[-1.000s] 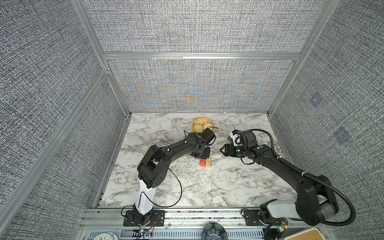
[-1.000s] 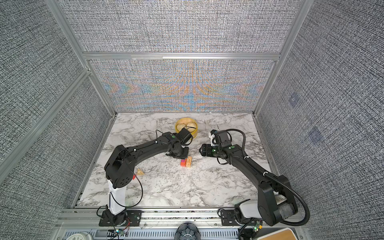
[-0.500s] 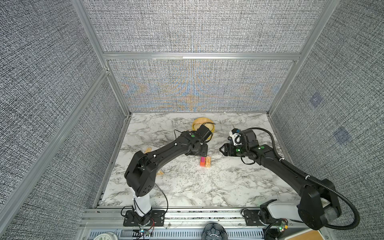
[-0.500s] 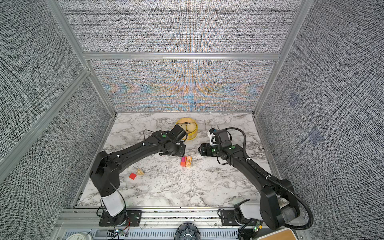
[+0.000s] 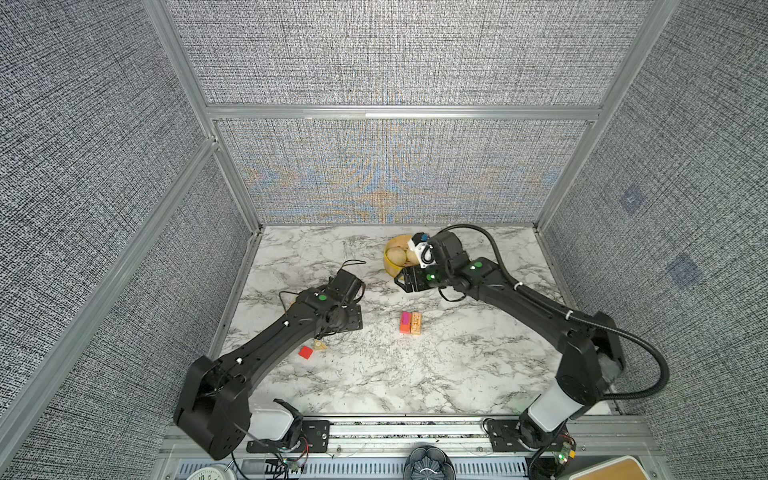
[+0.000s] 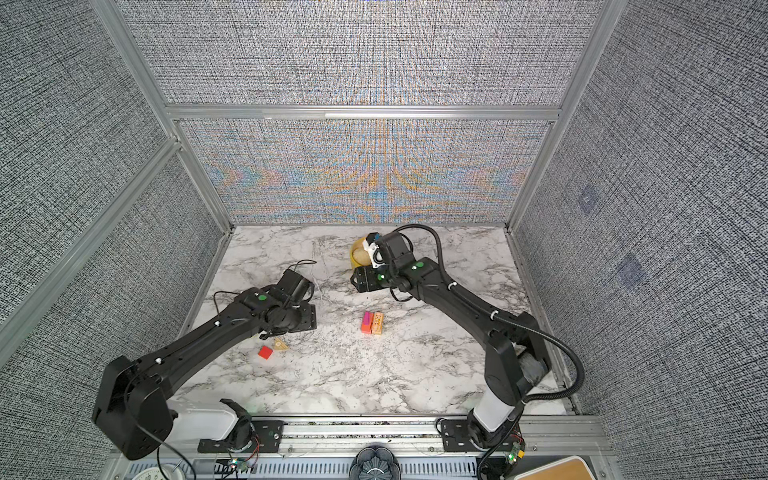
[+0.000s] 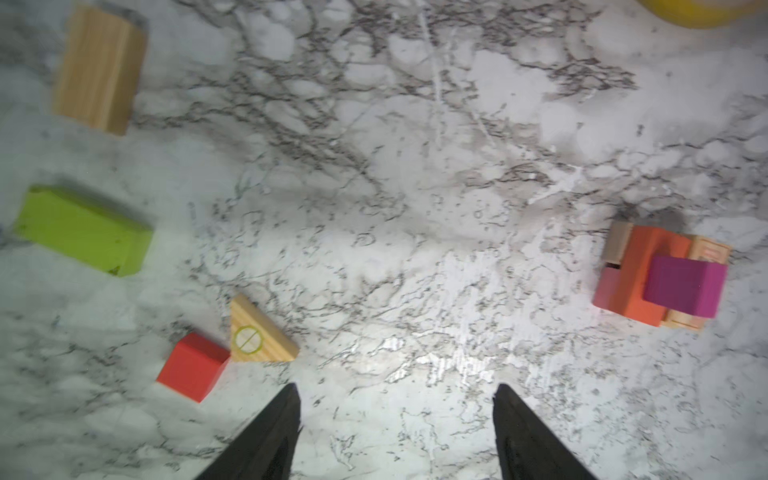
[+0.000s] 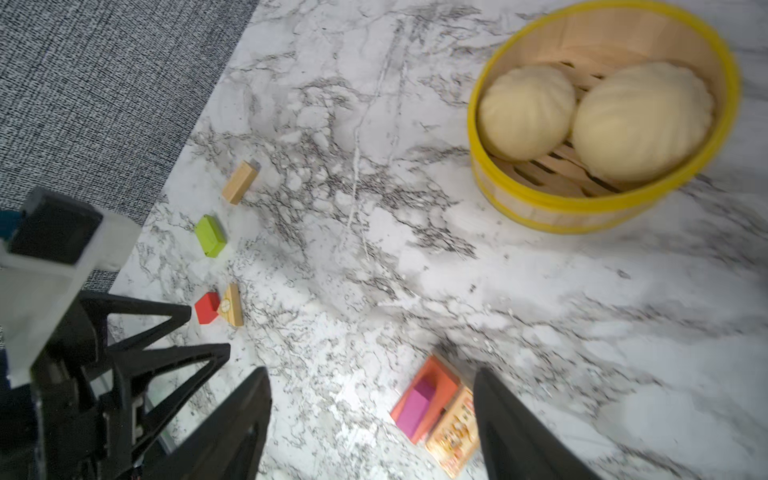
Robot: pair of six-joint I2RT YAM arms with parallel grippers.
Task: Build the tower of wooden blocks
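Note:
The tower (image 5: 410, 323) (image 6: 372, 323) stands mid-table: an orange block and a tan block side by side, with a pink block (image 7: 683, 284) (image 8: 415, 405) on top. The left gripper (image 7: 397, 390) hangs open and empty over bare marble, left of the tower (image 7: 648, 274). Loose wood blocks lie near it: a red cube (image 5: 305, 352) (image 7: 193, 365), a tan triangle (image 5: 320, 345) (image 7: 257, 336), a lime green block (image 7: 83, 230) (image 8: 210, 236) and a tan block (image 7: 99, 68) (image 8: 240, 183). The right gripper (image 5: 401, 282) (image 8: 372, 376) is open and empty, behind the tower (image 8: 440, 405).
A round yellow steamer basket (image 5: 390, 268) (image 8: 540, 216) with two buns stands at the back, just behind the right gripper. The left arm hides the green and tan blocks in both top views. The grey fabric wall (image 8: 104, 83) runs along the left table edge.
The left gripper has opened and drawn back to the left, away from the tower, leaving the pink block on top. The right gripper has shifted left, toward the basket.

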